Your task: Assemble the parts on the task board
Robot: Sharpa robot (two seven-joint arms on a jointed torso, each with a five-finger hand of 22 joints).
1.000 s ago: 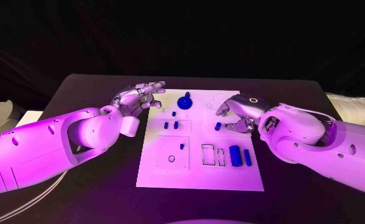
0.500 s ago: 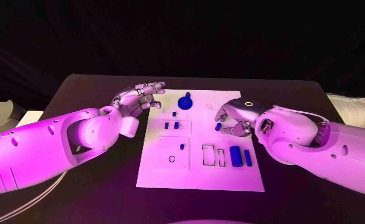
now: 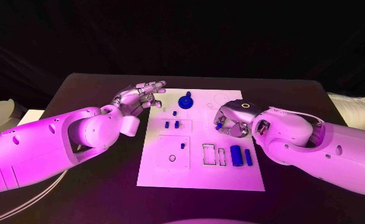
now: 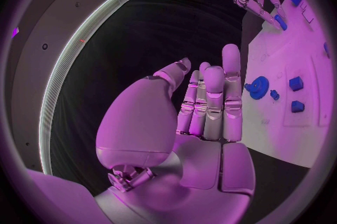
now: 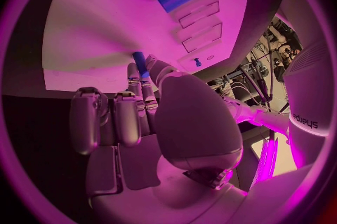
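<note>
Right hand (image 3: 234, 119) low over the task board (image 3: 199, 176), right of centre. Its fingers (image 5: 143, 85) pinch a small blue peg (image 3: 219, 126); in the right wrist view the peg's tip shows between the thumb and a finger, the remaining fingers curled alongside. Whether the peg touches the board, cannot tell.

Left hand (image 3: 139, 96) hovers at the board's left far corner, fingers (image 4: 210, 101) straight and close together, holding nothing.

On the board: a round blue knob (image 3: 185, 100) near the far edge, two short blue pegs (image 3: 172, 125) in the left middle recess, two long blue bars (image 3: 240, 156) lying right of the empty rectangular slots (image 3: 213, 155).

Judgement: step in hand is carrying the pinched peg to its socket. To do it well, keep the peg upright, line it up over the hole before lowering, descend slowly, and let go only once seated. Pinch looks slight; a twist could tip it.
</note>
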